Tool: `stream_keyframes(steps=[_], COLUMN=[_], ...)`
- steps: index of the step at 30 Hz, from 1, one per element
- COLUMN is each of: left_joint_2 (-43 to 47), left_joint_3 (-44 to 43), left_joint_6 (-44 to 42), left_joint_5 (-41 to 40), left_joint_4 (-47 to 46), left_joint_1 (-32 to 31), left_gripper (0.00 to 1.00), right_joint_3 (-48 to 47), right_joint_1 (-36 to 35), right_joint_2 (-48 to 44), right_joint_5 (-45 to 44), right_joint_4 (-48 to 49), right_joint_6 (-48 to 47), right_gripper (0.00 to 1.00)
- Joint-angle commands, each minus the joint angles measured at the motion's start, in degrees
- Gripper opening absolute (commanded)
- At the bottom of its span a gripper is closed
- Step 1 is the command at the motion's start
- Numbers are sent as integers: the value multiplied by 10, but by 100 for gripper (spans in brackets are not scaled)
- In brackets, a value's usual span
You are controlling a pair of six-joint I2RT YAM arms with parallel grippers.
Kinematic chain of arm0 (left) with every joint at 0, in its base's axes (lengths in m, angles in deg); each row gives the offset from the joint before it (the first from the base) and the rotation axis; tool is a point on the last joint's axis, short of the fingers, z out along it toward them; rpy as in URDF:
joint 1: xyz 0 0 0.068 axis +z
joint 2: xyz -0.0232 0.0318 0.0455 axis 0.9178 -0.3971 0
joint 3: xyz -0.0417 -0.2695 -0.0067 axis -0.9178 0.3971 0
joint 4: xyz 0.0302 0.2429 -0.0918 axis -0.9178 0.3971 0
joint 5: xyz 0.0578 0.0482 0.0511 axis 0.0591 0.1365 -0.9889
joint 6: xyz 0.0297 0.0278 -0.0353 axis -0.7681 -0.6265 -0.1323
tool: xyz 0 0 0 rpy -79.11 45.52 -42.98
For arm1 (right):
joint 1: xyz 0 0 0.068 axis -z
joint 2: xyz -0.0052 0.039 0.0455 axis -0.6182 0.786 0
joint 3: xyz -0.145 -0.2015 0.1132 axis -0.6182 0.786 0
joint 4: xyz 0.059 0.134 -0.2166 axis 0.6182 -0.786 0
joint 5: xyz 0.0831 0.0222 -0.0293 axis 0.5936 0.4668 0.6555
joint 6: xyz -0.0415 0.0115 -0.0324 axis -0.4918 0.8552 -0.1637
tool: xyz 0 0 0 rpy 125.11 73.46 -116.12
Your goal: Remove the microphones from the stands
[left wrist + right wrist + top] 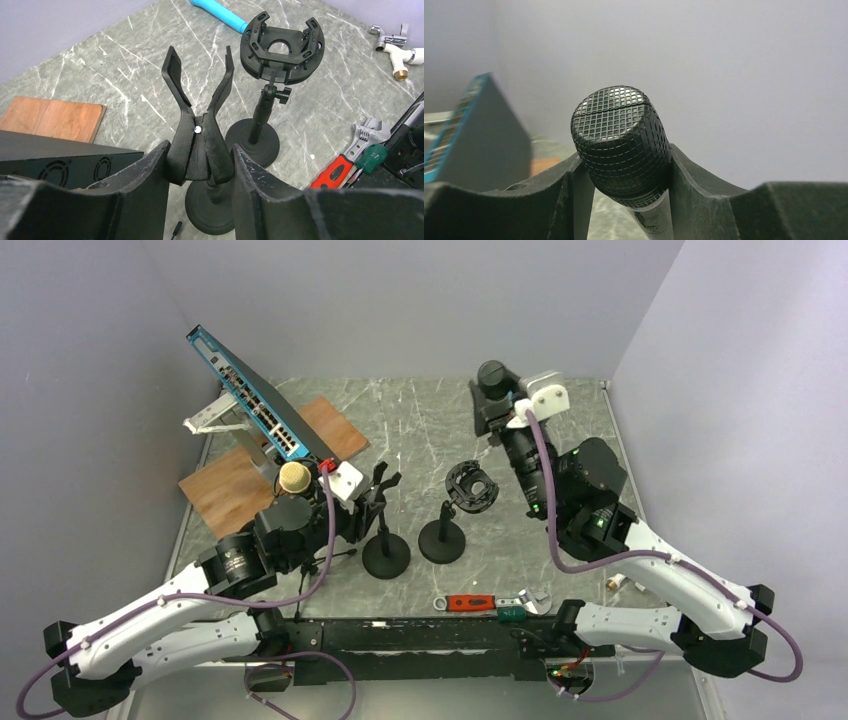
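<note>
We saw the right gripper clamped on the microphone, held up above the table and well apart from the stand. The left gripper straddled the stand's clip; we could not tell whether its fingers pressed it or merely flanked it.

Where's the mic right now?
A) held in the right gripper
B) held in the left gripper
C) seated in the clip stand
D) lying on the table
A: the right wrist view shows the microphone clamped between the right gripper fingers, and the left wrist view shows the clip stand with empty prongs.
</note>
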Motion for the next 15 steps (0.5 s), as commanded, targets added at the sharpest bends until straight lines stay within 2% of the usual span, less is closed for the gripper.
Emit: stream_keyframes(steps=[1, 7, 9, 15], left_joint_2=[-15, -13, -15, -20], left_joint_3=[-6, -22, -35, -85], left_joint_6=[17, 25, 27, 35], left_joint_5=[0, 4, 3, 29], left_joint_4=[45, 58, 71, 109], left_joint_1=[0, 0, 1, 1], left_gripper=[47, 65, 74, 92], right_joint_3=[-9, -12, -9, -29], right_joint_1=[49, 137, 164, 247], right_joint_2=[-8, -4, 5, 79], right_joint_5=[-57, -67, -72, -89], right_joint_4=[37, 2, -5, -45], right_joint_6=[-42, -43, -44, -28], right_gripper=[0, 0, 0, 0])
